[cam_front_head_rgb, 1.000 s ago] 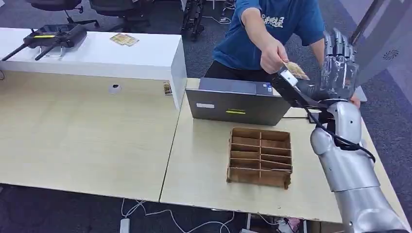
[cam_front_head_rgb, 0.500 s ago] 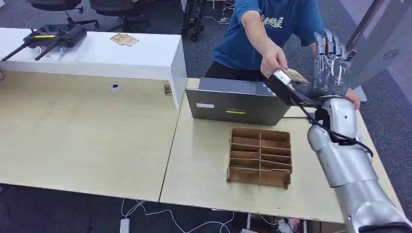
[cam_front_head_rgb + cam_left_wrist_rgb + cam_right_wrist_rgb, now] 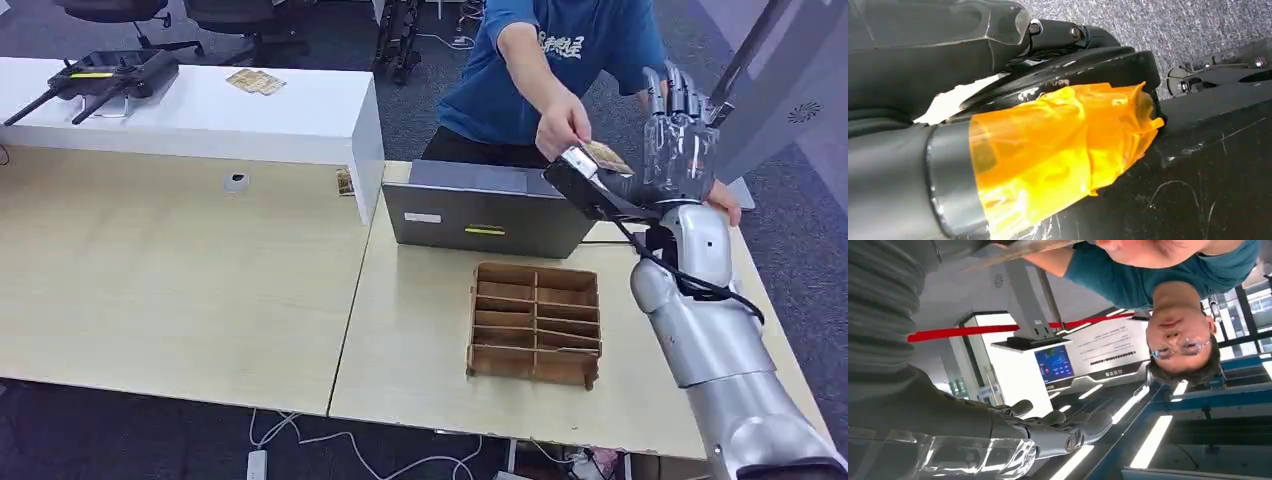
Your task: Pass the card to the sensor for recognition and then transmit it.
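Note:
A person in a blue shirt reaches across the table, their hand (image 3: 563, 122) pinching a tan patterned card (image 3: 606, 156). My right hand (image 3: 680, 135) is raised upright beside it with the fingers straight and spread, and the card's far end lies close to the palm. Nothing sits in that hand. In the right wrist view the fingers (image 3: 1063, 430) stretch out bare, and the card's edge (image 3: 1013, 249) slants past with the person's arm. The left hand (image 3: 923, 30) shows as dark shapes, its fingers unclear.
A grey laptop-like device (image 3: 490, 208) stands on the table under the card. A brown divided box (image 3: 535, 322) sits nearer me. More cards (image 3: 255, 81) and a black controller (image 3: 110, 72) lie on the white counter at the far left. The light table (image 3: 180, 280) stretches left.
My right hand has shifted a little to the left, toward the person. The person's hand has stayed about where it was, so the card now lies closer to my palm.

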### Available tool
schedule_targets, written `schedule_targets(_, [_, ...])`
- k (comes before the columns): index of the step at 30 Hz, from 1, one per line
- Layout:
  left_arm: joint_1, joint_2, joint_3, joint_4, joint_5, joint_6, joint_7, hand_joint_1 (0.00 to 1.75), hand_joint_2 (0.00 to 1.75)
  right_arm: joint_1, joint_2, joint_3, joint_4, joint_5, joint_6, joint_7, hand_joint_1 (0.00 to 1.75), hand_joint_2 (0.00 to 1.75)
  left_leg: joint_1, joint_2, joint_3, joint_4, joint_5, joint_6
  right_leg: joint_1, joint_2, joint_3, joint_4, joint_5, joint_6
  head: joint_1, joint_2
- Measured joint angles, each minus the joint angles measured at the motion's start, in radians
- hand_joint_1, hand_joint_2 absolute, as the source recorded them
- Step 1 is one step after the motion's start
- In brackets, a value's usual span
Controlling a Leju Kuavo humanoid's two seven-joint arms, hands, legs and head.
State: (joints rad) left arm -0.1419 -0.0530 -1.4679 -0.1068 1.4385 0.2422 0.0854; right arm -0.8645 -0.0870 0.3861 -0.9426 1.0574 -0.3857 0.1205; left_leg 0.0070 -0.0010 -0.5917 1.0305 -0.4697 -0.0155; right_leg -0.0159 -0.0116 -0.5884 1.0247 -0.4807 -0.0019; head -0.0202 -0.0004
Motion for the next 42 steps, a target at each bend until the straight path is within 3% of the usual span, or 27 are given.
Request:
schedule_targets(15, [0.0, 0.0, 0.0, 0.0, 0.008, 0.0, -0.001, 0.0, 0.0, 0.027, 0.0, 0.0, 0.0, -0.035, -0.042, -0.034, 1.75, 1.75, 0.0, 0.0, 0.0, 0.0, 0.0, 0.0, 0.0, 0.0, 0.0, 0.0, 0.0, 0.0, 0.0, 0.0])
schedule_targets(35, [0.0, 0.0, 0.0, 0.0, 0.007, 0.0, -0.001, 0.0, 0.0, 0.033, 0.001, 0.0, 0.0, -0.044, -0.043, -0.037, 1.75, 1.75, 0.0, 0.0, 0.0, 0.0, 0.0, 0.0, 0.0, 0.0, 0.0, 0.0, 0.0, 0.0, 0.0, 0.0])
schedule_targets(39, [0.0, 0.0, 0.0, 0.0, 0.016, 0.001, -0.001, 0.0, 0.0, 0.036, 0.01, -0.015, -0.001, -0.149, -0.02, -0.063, 1.75, 1.75, 0.0, 0.0, 0.0, 0.0, 0.0, 0.0, 0.0, 0.0, 0.0, 0.0, 0.0, 0.0, 0.0, 0.0])
schedule_targets(42, [0.0, 0.0, 0.0, 0.0, 0.027, 0.003, -0.002, 0.0, 0.0, 0.04, 0.032, -0.053, -0.006, -0.356, 0.045, -0.103, 1.75, 1.75, 0.0, 0.0, 0.0, 0.0, 0.0, 0.0, 0.0, 0.0, 0.0, 0.0, 0.0, 0.0, 0.0, 0.0])
